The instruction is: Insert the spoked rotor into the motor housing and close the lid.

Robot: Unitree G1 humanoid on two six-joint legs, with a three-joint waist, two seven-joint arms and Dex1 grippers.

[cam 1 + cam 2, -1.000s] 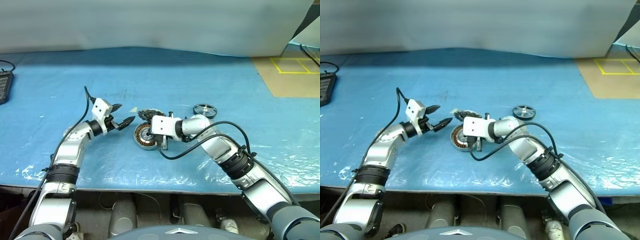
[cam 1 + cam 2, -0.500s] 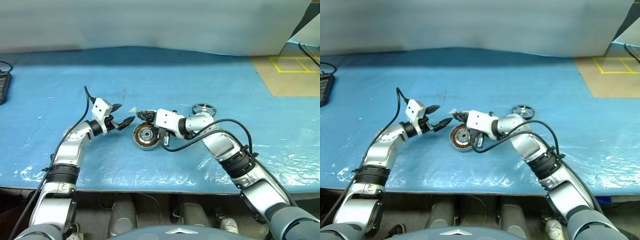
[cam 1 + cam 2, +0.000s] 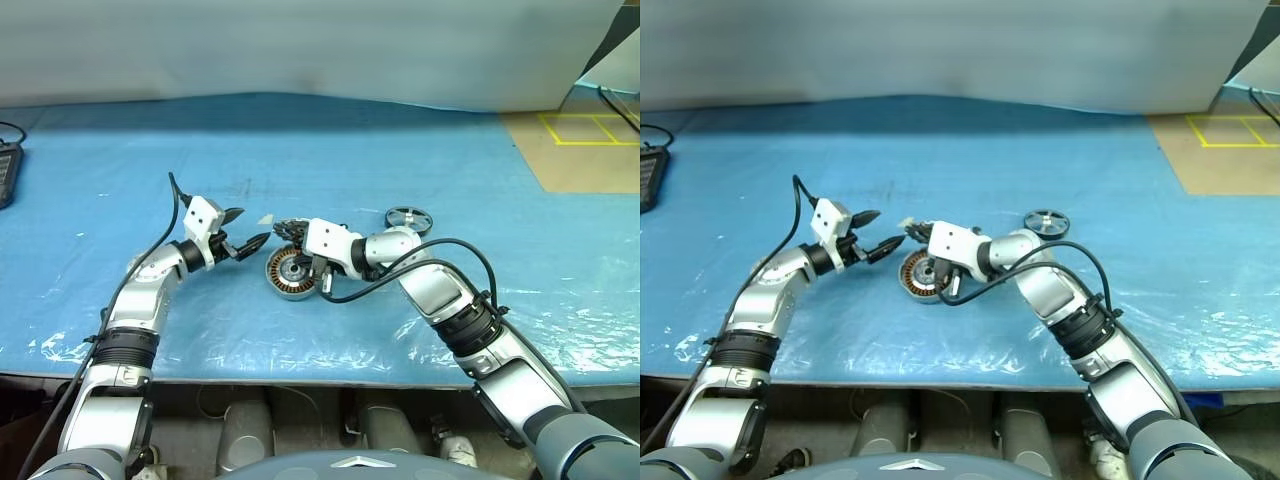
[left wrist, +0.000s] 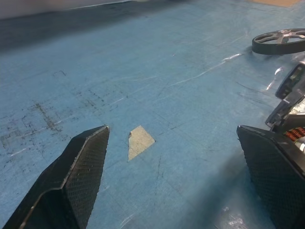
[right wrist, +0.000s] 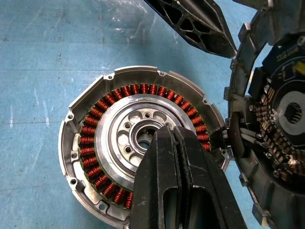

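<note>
The motor housing (image 5: 90, 143) lies open-side up on the blue table, its copper windings and silver hub showing; it is also at the table's middle (image 3: 285, 273). My right gripper (image 5: 165, 130) is shut on nothing, its tip just over the hub. Beside the housing the lid (image 5: 281, 119) stands tilted on edge, its toothed face towards the housing. The spoked rotor (image 3: 409, 218) lies flat to the right, behind my right forearm. My left gripper (image 3: 247, 228) hovers open just left of the housing and lid, holding nothing.
A small beige scrap (image 4: 139, 140) lies on the blue cover (image 3: 420, 150) ahead of the left gripper. A black device (image 3: 8, 170) sits at the far left edge. Brown table top with yellow tape (image 3: 580, 150) lies at the back right.
My right wrist has rolled and its hand has shifted slightly, leaving more of the housing uncovered in the head views. The left arm, housing and rotor have stayed put.
</note>
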